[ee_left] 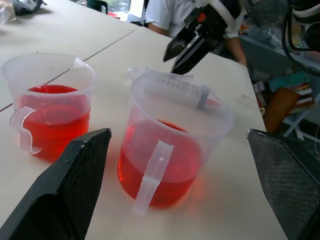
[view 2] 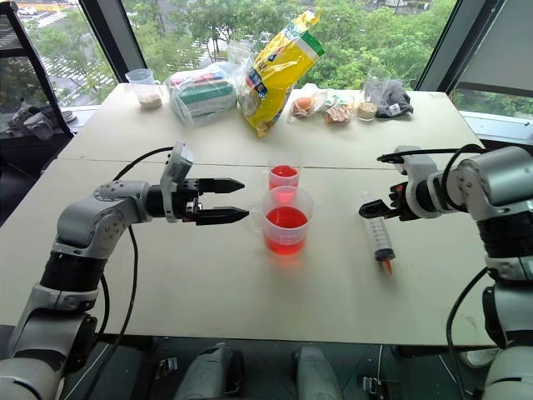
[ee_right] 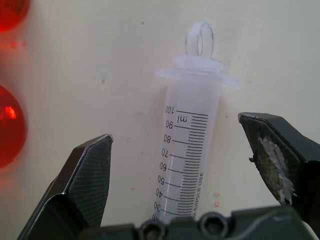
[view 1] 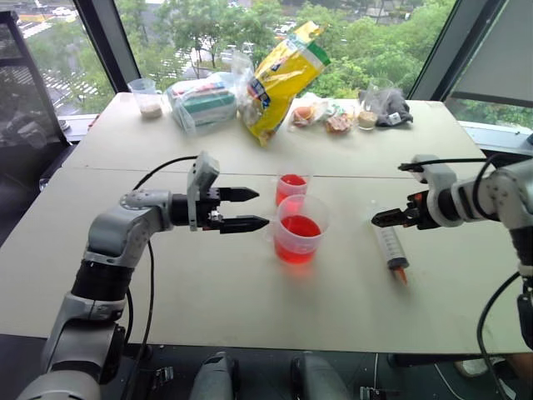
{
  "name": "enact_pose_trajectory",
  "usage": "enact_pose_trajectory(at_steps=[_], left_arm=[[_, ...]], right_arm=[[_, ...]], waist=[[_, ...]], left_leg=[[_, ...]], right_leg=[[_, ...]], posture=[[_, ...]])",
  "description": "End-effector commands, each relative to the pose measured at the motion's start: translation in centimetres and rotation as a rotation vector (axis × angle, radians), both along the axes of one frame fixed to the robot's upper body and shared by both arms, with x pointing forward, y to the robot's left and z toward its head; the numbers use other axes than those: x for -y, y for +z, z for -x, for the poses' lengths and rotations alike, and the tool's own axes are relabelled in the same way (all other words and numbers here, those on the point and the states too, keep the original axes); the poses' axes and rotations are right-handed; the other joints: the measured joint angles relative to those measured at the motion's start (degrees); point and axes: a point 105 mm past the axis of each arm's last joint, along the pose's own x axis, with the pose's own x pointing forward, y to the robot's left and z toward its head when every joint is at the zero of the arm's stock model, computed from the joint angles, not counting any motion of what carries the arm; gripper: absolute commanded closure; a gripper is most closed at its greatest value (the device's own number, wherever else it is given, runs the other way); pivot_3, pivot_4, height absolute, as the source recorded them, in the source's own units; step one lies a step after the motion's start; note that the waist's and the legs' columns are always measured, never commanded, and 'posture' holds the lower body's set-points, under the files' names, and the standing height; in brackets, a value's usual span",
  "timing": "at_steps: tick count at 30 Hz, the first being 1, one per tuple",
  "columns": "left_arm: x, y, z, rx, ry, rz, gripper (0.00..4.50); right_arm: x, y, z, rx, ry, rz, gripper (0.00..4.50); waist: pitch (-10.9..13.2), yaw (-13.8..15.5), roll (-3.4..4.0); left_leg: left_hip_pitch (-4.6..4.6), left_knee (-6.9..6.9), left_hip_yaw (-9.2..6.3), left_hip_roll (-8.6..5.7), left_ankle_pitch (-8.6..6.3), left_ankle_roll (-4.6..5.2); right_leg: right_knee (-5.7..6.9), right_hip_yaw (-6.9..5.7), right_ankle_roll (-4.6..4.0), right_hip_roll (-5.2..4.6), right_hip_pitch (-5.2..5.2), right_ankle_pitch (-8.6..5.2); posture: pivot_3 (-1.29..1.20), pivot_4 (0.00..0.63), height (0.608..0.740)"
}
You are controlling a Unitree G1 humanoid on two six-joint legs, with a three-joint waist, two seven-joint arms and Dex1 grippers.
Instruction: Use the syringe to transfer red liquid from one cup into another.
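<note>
Syringe (view 1: 391, 249) flat on counter (view 1: 208, 292) toward right edge, long axis front-to-back, orange tip nearest front | right tool (ee_right: 185, 175) wide open, empty, straddling barrel | left tool (view 1: 250, 208) open, empty, beside measuring cup (view 1: 300, 229)

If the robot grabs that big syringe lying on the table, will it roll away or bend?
The syringe has a round barrel and lies flat on the table, so a nudge could probably roll it, though its flange may stop that. It looks like hard clear plastic, so likely stiff. It seems empty, so probably light. The right gripper stands open astride it.
</note>
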Motion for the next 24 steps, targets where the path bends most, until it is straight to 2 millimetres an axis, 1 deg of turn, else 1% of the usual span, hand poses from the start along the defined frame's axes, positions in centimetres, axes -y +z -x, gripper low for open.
enact_pose_trajectory(at_steps=[1,2,4,7,9,13,16,18,19,20,22,24], left_arm=[[0.1,0.8,0.3,0.048,0.01,0.027,0.0],[0.2,0.8,0.3,0.049,0.013,0.029,0.0],[0.2,0.6,0.4,0.048,0.019,0.028,0.0],[0.2,0.5,0.6,0.049,0.029,0.029,0.0],[0.1,0.5,0.7,0.049,0.035,0.031,0.0],[0.1,0.4,0.8,0.049,0.041,0.03,0.0],[0.0,0.4,0.8,0.05,0.042,0.027,0.0],[0.1,0.5,0.8,0.052,0.041,0.025,0.0],[0.1,0.5,0.7,0.053,0.039,0.025,0.0],[0.1,0.5,0.7,0.053,0.038,0.024,0.0],[0.1,0.6,0.6,0.056,0.033,0.021,0.0],[0.1,0.7,0.5,0.061,0.023,0.014,0.0]], right_arm=[[0.2,-0.6,-1.0,-0.04,-0.026,0.024,0.08],[0.2,-0.8,-1.2,-0.047,-0.022,0.032,0.08],[0.2,-2.1,-1.3,-0.085,0.003,0.102,0.08],[-0.2,-3.3,-1.6,-0.119,0.028,0.119,0.08],[-0.3,-3.8,-1.9,-0.132,0.031,0.121,0.08],[-0.6,-4.2,-2.5,-0.14,0.027,0.117,0.08],[-0.9,-4.5,-2.8,-0.144,0.036,0.124,0.83],[-1.1,-4.7,-2.9,-0.151,0.046,0.122,1.92],[-1.3,-4.7,-2.9,-0.153,0.049,0.118,2.34],[-1.4,-4.8,-2.9,-0.154,0.051,0.11,2.91],[-1.7,-4.6,-2.8,-0.153,0.047,0.091,2.97],[-1.5,-4.0,-2.8,-0.133,0.026,0.074,2.97]], waist=[[0.0,-0.1,0.0],[0.0,0.0,0.0],[0.0,-0.1,0.0],[0.0,-0.2,0.0],[0.0,-0.3,0.0],[0.0,-0.6,-0.05],[-0.1,-0.6,-0.11],[-0.1,-0.6,-0.11],[-0.1,-0.7,-0.11],[-0.1,-0.7,-0.13],[-0.1,-0.7,-0.15],[-0.1,-0.7,-0.15]], left_leg=[[0.0,0.01,0.01,0.0,0.0,0.01],[0.0,0.0,0.03,0.0,-0.01,0.01],[-0.02,0.0,0.01,-0.01,-0.01,0.01],[-0.01,0.0,0.02,-0.01,-0.01,0.01],[0.0,0.02,0.01,-0.01,-0.01,0.01],[0.2,0.06,0.03,0.0,-0.01,0.01],[0.25,0.09,0.06,0.01,0.04,0.04],[0.25,0.09,0.06,0.01,0.06,0.06],[0.25,0.09,0.06,0.01,0.06,0.06],[0.26,0.09,0.05,0.02,0.06,0.06],[0.26,0.07,0.03,0.04,0.06,0.06],[0.26,0.06,0.04,0.04,0.06,0.06]], right_leg=[[-0.02,0.0,0.01,0.0,0.0,0.01],[-0.02,0.0,0.01,0.0,0.0,0.01],[-0.02,-0.02,0.02,0.0,0.0,0.01],[0.0,-0.02,0.02,0.01,-0.01,0.01],[0.03,-0.02,0.03,0.01,-0.01,0.02],[0.04,-0.02,0.03,0.02,0.15,0.03],[0.04,-0.01,-0.06,0.02,0.18,0.07],[0.04,-0.01,-0.07,0.01,0.18,0.08],[0.05,-0.01,-0.07,0.02,0.18,0.08],[0.06,-0.01,-0.06,0.03,0.18,0.09],[0.07,-0.02,-0.05,0.06,0.17,0.09],[0.07,-0.02,-0.05,0.06,0.17,0.09]], posture=[[0.0,0.15,0.74],[0.0,0.15,0.74],[0.0,0.15,0.74],[0.0,0.15,0.74],[0.0,0.15,0.74],[0.0,0.15,0.74],[0.0,0.15,0.74],[0.0,0.15,0.74],[0.0,0.15,0.74],[0.0,0.15,0.74],[0.0,0.15,0.74],[0.0,0.15,0.74]])
